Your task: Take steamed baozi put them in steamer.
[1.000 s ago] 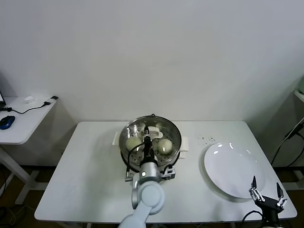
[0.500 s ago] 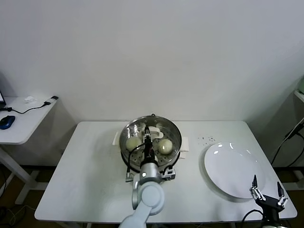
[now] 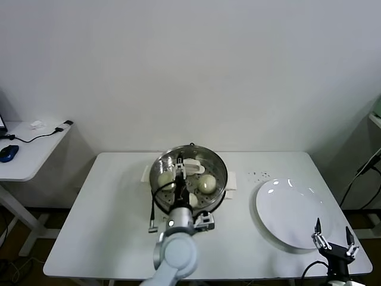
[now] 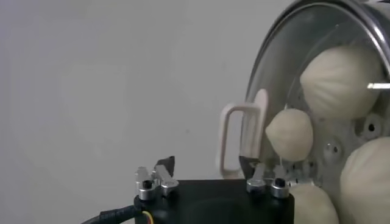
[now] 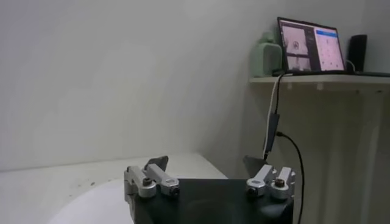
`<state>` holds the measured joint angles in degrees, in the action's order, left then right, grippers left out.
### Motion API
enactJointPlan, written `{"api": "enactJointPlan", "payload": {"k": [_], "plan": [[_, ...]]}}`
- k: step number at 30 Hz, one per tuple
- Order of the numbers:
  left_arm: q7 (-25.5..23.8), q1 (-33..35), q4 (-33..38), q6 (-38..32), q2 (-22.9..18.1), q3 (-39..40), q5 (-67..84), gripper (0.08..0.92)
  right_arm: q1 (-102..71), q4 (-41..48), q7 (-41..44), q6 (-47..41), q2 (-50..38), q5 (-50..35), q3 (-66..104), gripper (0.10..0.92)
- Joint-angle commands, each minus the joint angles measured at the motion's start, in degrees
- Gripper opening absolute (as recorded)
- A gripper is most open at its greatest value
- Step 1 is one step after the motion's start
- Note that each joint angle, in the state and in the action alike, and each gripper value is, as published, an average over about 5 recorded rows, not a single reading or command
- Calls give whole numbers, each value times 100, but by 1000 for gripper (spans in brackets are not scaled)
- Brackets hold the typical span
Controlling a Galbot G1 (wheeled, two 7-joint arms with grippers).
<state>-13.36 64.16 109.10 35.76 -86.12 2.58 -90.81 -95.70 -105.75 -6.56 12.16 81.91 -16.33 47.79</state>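
Four buns sit in the steamer as far as we can count, though only the left wrist view shows all of them.

Head view: steamer [image 3: 188,174] sits mid-table. We see two baozi clearly, one on the L side [image 3: 166,180] and one on the R [image 3: 206,183]; the rest are hidden by the arm. Left gripper [image 3: 178,170] hangs over the pot, and vs. 1 s ago it has shifted toward the pot's L side, w/ the wrist and elbow swung left too. We can't read its fingers from here. Plate [image 3: 293,211] on the R is bare, as before. Right gripper [image 3: 333,241] sits parked at the table's near R edge, just beside the plate, fingers spread, barely moved.

Left wrist view: left gripper [image 4: 207,163] has its jaws apart w/ nothing between them. Steamer rim [image 4: 268,67] and its white handle [image 4: 239,137] sit close ahead, and the baozi [image 4: 289,134] rest on the perforated tray inside.

Right wrist view: right gripper [image 5: 207,163] is open and empty, w/ plate edge [image 5: 91,204] below.

Our read: bare plate plus an empty left gripper over the pot suggests the lid has just been let go and the task is ~done; retract looks next.
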Motion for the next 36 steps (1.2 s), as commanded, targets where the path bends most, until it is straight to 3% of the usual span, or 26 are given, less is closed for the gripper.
{"api": "enactJointPlan", "payload": {"k": [1, 8, 13, 17, 22, 29, 36], "plan": [[502, 261, 1150, -618, 775, -255, 2123, 747, 29, -9, -12, -6, -12, 16, -109, 823], [1841, 837, 1663, -2077, 1117, -1437, 5994, 822, 15, -87, 143, 206, -116, -68, -167, 823], [2238, 1400, 1850, -2919, 1019, -2733, 8589, 823, -23, -143, 307, 218, -188, -86, -252, 823], [2082, 1831, 1775, -3331, 1096, -3824, 10474, 823, -54, -172, 425, 217, -238, -47, -299, 823], [1732, 2362, 1061, -3956, 1560, -4624, 11888, 823, -58, -143, 461, 223, -267, -52, -325, 823], [1160, 2565, -236, -4455, 1727, -4507, 12265, 823, -38, 30, 519, 245, -256, 31, -359, 823], [1043, 2496, -1005, -5092, 1655, -4110, 11666, 823, -43, 75, 567, 111, -247, 125, -446, 823]]}}
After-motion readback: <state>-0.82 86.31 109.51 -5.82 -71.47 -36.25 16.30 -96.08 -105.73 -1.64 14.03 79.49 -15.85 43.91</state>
